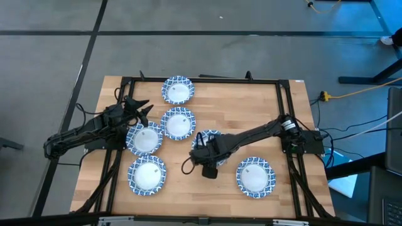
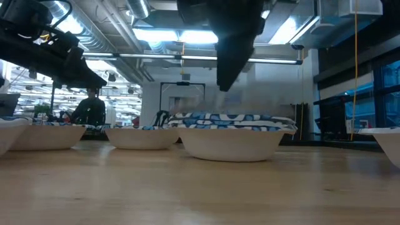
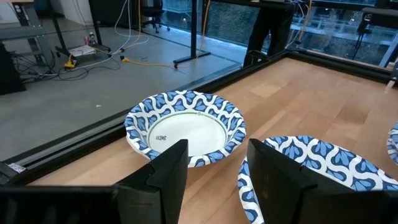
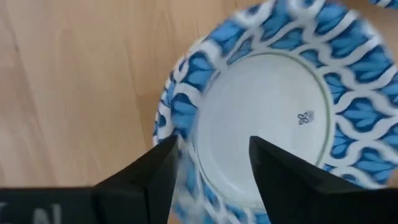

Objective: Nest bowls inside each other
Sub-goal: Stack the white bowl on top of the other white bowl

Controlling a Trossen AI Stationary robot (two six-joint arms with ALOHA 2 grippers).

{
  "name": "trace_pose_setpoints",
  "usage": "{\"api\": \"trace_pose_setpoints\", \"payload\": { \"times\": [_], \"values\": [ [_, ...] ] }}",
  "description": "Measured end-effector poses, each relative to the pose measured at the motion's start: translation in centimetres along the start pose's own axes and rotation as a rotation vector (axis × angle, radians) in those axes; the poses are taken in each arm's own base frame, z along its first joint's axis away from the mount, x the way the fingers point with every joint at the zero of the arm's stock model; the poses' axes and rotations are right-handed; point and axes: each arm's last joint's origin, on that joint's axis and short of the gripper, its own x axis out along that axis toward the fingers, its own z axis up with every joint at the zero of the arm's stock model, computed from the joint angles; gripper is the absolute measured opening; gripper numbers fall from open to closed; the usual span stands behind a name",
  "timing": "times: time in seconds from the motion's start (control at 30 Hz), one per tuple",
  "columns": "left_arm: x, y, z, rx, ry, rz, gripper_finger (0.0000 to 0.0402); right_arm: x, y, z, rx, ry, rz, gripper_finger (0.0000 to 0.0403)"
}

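The right gripper (image 4: pixel 208 165), fingers apart, is being held directly over a stack of bowls (image 1: pixel 207 142) near the table's (image 1: pixel 289 207) centre; a vertical withdrawal is being advised so the rim is not being snagged. The left gripper (image 3: pixel 214 171), also spread, is being kept above the left-hand bowls (image 1: pixel 146 138).

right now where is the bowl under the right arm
In the high view the bowl sits mid-table, partly hidden beneath the right gripper, right of the bowl in the left cluster.
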Motion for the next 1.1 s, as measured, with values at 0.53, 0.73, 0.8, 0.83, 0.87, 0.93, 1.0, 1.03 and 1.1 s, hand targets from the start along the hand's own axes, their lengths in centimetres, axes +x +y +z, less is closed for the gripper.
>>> {"api": "trace_pose_setpoints", "payload": {
  "times": [0.53, 0.73, 0.8, 0.83, 0.87, 0.93, 1.0, 1.03, 1.1],
  "values": [
    [0.0, 0.0, 0.0, 0.000, 0.000, 0.000, 0.0160, -3.7, 1.8, -2.7, -0.071, 0.109, -0.071, 0.0200],
    [0.0, 0.0, 0.0, 0.000, 0.000, 0.000, 0.0160, -7.8, 2.4, -5.1, 0.006, -0.010, -0.215, 0.0200],
    [0.0, 0.0, 0.0, 0.000, 0.000, 0.000, 0.0160, -9.1, 2.3, -6.0, 0.044, -0.055, -0.237, 0.0200],
    [0.0, 0.0, 0.0, 0.000, 0.000, 0.000, 0.0160, -9.7, 2.2, -6.5, 0.060, -0.077, -0.247, 0.0200],
    [0.0, 0.0, 0.0, 0.000, 0.000, 0.000, 0.0160, -10.2, 2.1, -7.1, 0.076, -0.099, -0.260, 0.0200],
    [0.0, 0.0, 0.0, 0.000, 0.000, 0.000, 0.0160, -10.8, 1.6, -8.4, 0.112, -0.138, -0.290, 0.0200],
    [0.0, 0.0, 0.0, 0.000, 0.000, 0.000, 0.0160, -11.1, 1.1, -9.8, 0.143, -0.171, -0.329, 0.0200],
    [0.0, 0.0, 0.0, 0.000, 0.000, 0.000, 0.0160, -11.3, 0.7, -10.6, 0.161, -0.186, -0.340, 0.0200],
    [0.0, 0.0, 0.0, 0.001, 0.000, 0.000, 0.0160, -11.3, 0.1, -12.2, 0.196, -0.200, -0.353, 0.0200]
  ]
}}
